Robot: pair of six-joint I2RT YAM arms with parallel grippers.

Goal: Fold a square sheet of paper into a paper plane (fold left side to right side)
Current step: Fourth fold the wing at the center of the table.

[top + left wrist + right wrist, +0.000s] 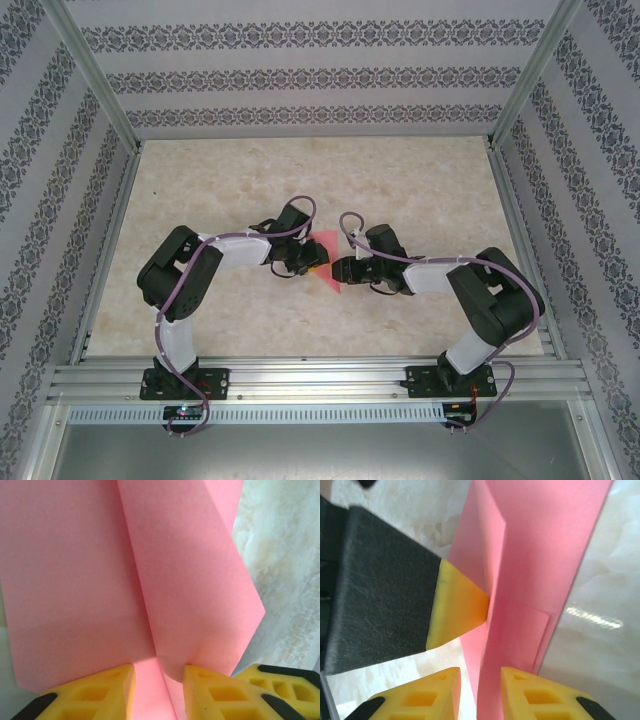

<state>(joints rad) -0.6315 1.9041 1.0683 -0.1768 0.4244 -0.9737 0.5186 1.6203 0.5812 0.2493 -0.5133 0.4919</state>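
Creases run lengthwise through the square sheet of paper [327,262], which is held on edge above the middle of the table [300,180], slightly nearer the table's front edge than its back. The left gripper [306,266] reaches in from the table's left half and the right gripper [342,268] from its right half, so the two meet at the table's middle with the salmon-pink paper between them.

In the left wrist view a folded flap lies over the flat sheet, and its lower edge runs down between the yellow fingers [112,692]. I cannot tell whether these jaws clamp it or only bracket it.

In the right wrist view the paper passes edge-on between the right gripper's fingers. The jaws are slightly parted, with a sliver of marbled table showing beside the paper. A yellow fingertip [462,610] of the left gripper presses against the sheet's side.
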